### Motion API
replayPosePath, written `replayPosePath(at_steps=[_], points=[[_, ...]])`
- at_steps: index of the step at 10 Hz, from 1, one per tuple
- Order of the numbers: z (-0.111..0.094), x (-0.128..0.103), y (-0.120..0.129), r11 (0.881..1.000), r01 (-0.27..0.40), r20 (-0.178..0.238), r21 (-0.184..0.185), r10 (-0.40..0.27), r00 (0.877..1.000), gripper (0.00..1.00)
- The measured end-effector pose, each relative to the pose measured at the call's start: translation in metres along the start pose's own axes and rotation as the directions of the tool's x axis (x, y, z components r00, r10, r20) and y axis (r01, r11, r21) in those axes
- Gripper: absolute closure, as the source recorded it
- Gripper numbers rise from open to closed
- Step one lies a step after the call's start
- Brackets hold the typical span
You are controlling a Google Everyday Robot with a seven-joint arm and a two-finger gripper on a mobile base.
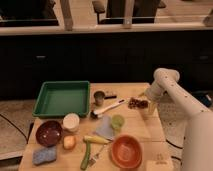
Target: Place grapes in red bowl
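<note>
The grapes (137, 103), a small dark reddish-purple cluster, lie on the wooden table (155, 131) near its back right. My gripper (146, 104) hangs from the white arm just to the right of the grapes, right next to them. I cannot tell if it touches them. The dark red bowl (48, 133) stands empty at the front left of the table, far from the gripper. An orange bowl (125, 151) stands empty at the front, right of centre.
A green tray (62, 98) sits at the back left. A small metal cup (99, 97), a white-handled brush (107, 107), a white cup (71, 121), a green cup (117, 121), a blue sponge (44, 155), an orange fruit (69, 142) and a green vegetable (87, 154) lie between.
</note>
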Motion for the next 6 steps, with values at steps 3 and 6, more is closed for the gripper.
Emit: replayPosePath(at_steps=[3,6], points=[[0.002,-0.011,-0.012,1.000,0.029,0.006,0.009,-0.029,1.000,0.20],[0.011,-0.018,-0.017,0.999,0.049,0.015,0.003,-0.049,0.999,0.20]])
